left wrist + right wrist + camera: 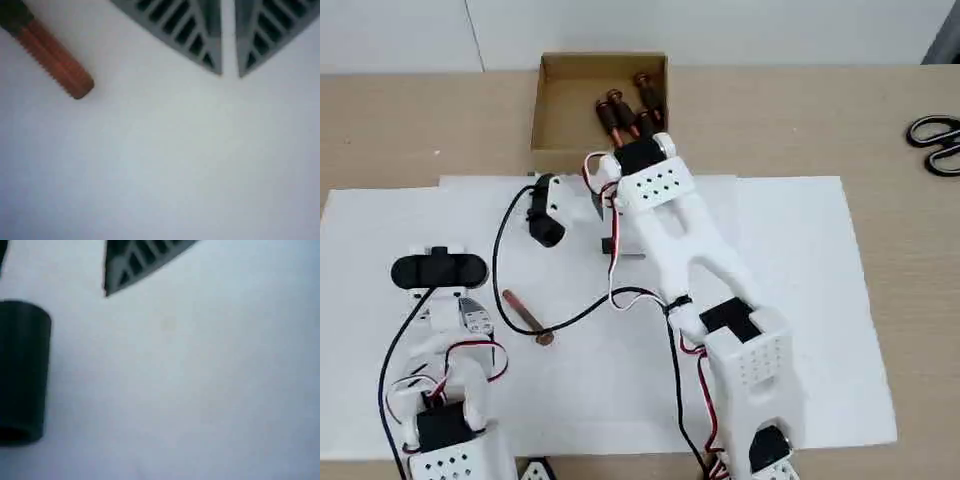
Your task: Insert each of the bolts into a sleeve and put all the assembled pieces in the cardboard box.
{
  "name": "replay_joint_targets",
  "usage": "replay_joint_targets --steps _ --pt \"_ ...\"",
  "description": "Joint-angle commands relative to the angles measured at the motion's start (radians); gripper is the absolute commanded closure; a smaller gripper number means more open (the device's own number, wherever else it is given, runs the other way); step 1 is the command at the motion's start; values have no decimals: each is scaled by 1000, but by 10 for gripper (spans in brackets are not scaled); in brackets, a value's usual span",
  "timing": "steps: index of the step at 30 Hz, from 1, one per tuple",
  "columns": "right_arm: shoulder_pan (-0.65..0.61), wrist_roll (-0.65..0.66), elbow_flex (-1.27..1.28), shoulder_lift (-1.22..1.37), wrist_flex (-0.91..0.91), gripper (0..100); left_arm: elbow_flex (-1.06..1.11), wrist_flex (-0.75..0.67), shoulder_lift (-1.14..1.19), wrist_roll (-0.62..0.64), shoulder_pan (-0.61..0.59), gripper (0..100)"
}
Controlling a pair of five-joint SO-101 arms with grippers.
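A copper-coloured bolt (525,318) lies on the white paper, its head toward the near edge. Its threaded end (55,57) is just beside my left gripper (229,55), which hovers low over the paper with its jaws almost together and nothing between them. In the high view that left gripper (470,318) sits left of the bolt. A black sleeve (22,372) lies on the paper close to my right gripper (594,205), whose one visible finger (142,262) stands apart from it. The cardboard box (552,90) at the back holds several assembled pieces (628,108).
The white paper sheet (800,260) covers most of the wooden table. Scissors (935,142) lie at the far right edge. The right arm (690,250) stretches across the middle toward the box, with a black cable (505,260) looping over the paper.
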Motion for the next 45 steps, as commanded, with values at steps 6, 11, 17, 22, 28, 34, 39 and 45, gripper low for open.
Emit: replay_joint_targets --steps 6,11,17,22,28,34,39,45 --pt "-28 43 -44 48 -96 865 -2 -25 -9 8 -2 989" --pt "-22 69 -46 96 -139 864 -1 -25 -9 8 -2 989" --pt "-12 101 -46 156 -171 865 -1 -25 -9 9 -2 989" --pt "5 103 -46 206 -189 894 4 -25 -9 9 0 989" --pt "5 48 -68 194 -177 994 4 -28 -9 9 0 989" --pt "19 -61 -184 110 -85 996 4 -29 -9 11 0 989" --pt "70 -238 -310 50 50 996 5 -43 -9 11 0 989" --pt "214 -393 -334 -101 82 996 -71 -72 -2 11 -2 975"
